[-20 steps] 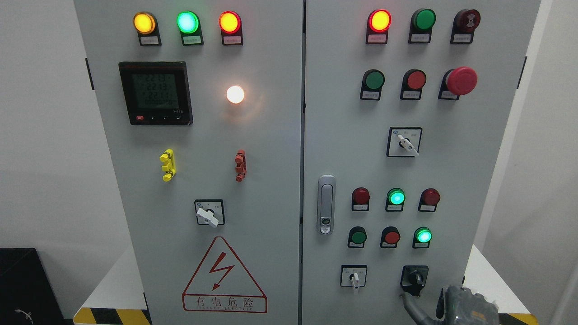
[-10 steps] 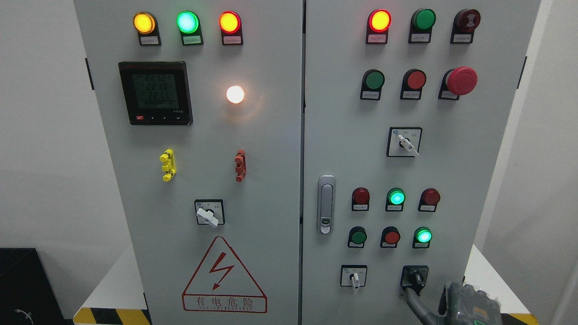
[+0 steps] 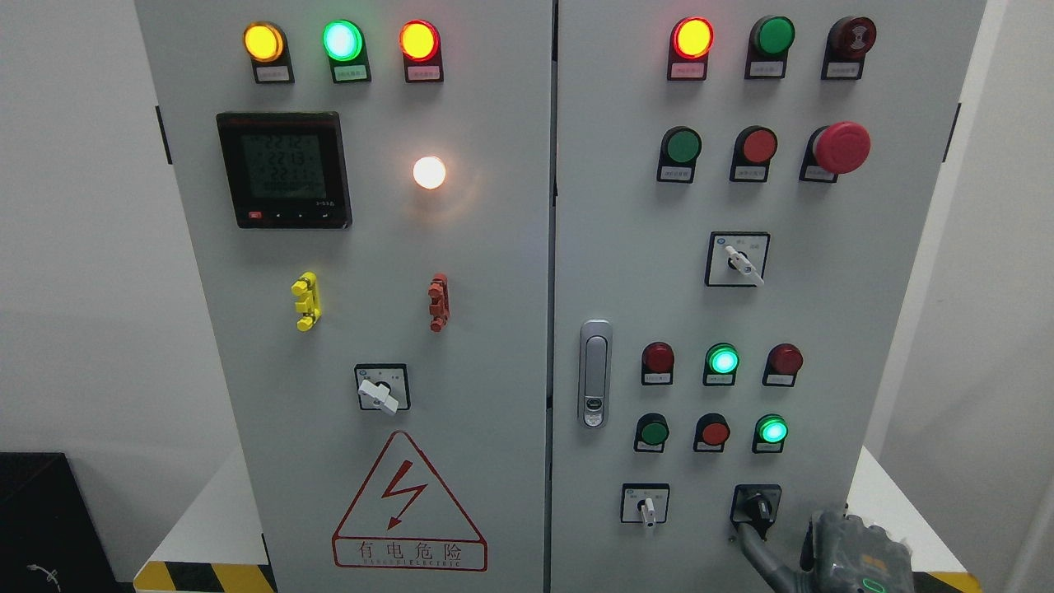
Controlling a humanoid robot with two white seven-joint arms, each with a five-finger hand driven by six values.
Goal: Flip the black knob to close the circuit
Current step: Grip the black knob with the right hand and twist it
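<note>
The black knob point(image 3: 756, 504) sits low on the cabinet's point(image 3: 494, 329) right door. The right hand point(image 3: 852, 556) has risen slightly, one finger point(image 3: 753, 552) reaching just under the knob; grip unclear.

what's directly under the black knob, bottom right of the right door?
Below the black knob, one grey finger of the right hand reaches up to its lower edge. Bare grey door panel beside it; the frame edge cuts off anything lower.

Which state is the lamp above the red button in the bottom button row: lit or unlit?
Lit. The green lamp glows bright at its centre, while the red lamps on either side of it look dark and dull.
</note>
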